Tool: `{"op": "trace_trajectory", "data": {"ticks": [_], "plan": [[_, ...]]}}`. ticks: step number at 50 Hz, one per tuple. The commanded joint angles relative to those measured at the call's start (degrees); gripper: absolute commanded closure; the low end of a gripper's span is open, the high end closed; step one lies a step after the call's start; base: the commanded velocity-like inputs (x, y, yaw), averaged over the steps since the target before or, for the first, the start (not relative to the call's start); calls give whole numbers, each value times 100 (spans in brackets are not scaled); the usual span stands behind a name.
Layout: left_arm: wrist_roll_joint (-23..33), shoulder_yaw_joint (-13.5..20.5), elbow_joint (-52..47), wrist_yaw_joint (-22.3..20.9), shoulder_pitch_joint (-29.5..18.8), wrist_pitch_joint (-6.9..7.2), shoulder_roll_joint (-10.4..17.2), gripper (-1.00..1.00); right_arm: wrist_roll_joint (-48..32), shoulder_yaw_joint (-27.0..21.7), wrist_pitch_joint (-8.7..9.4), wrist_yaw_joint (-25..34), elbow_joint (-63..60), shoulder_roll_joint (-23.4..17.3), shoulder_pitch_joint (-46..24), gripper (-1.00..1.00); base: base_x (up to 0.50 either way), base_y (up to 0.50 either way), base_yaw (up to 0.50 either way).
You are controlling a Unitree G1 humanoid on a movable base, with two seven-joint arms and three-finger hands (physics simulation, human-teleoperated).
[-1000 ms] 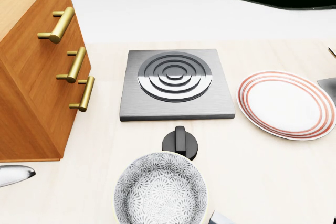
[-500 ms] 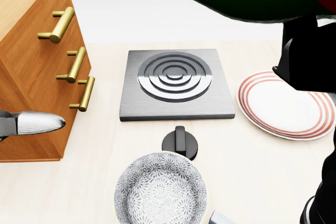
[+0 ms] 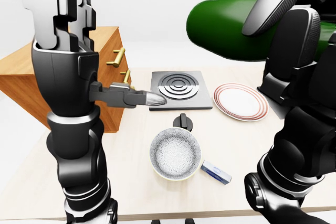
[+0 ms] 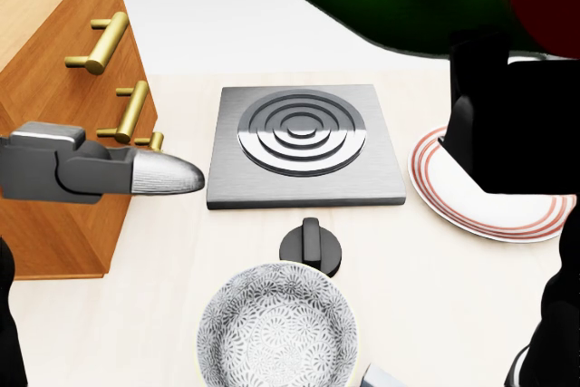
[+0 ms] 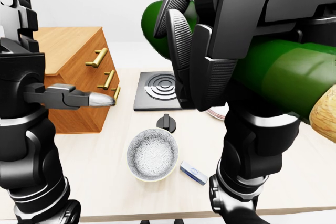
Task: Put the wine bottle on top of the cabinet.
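So I'm in the carry stage: the wine bottle (image 5: 273,72) is up off the bench (image 3: 247,145) and lying roughly sideways in my right hand (image 5: 210,51), whose dark fingers (image 5: 178,45) are wrapped round the green glass, so that hand is clamped on it. In the right-eye view the bottle runs from upper left down to the right edge, with its pale cork end at the far right. It hangs well above the burner plate (image 4: 304,144) and the striped plate (image 4: 507,201), nowhere near its target so far. The cabinet (image 3: 63,77) sits on the left of every view, wood with brass handles (image 4: 100,43), and its flat top looks bare as far as I can see. By my reckoning the next move is to bring my left hand in towards the bottle, later keep the bottle high enough to pass the cabinet's edge, then turn it upright before setting it down, or it could roll. My left hand (image 4: 100,174) is raised beside the drawer fronts with one silver-tipped finger pointing right; it holds nothing, and I'd say it's closed, though the other fingers don't show well. The patterned bowl (image 4: 276,328) and the black knob (image 4: 311,246) sit low, out of the way.
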Motion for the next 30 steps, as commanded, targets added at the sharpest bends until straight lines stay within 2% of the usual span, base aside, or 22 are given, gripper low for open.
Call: {"op": "trace_trajectory", "data": {"ticks": [1, 9, 16, 25, 30], "plan": [[467, -389, -343, -213, -263, 0, -248, -100, 381, 49, 0, -535, 17, 35, 10, 100, 0, 0, 0], [946, -695, 195, -284, -470, 0, -468, -100, 376, 23, 0, -518, 48, 64, 48, 100, 0, 0, 0], [1354, -805, 441, -418, -588, 0, -692, -100, 390, 26, 0, -524, 79, 84, 128, 100, 0, 0, 0], [1547, -883, 853, -455, -820, 0, -930, -100, 417, 34, 0, -567, 18, 104, 142, 100, 0, 0, 0], [1400, -862, 1367, -260, -784, 0, -1033, -100, 489, -22, 0, -618, -139, 124, 161, 100, 0, 0, 0]]}}
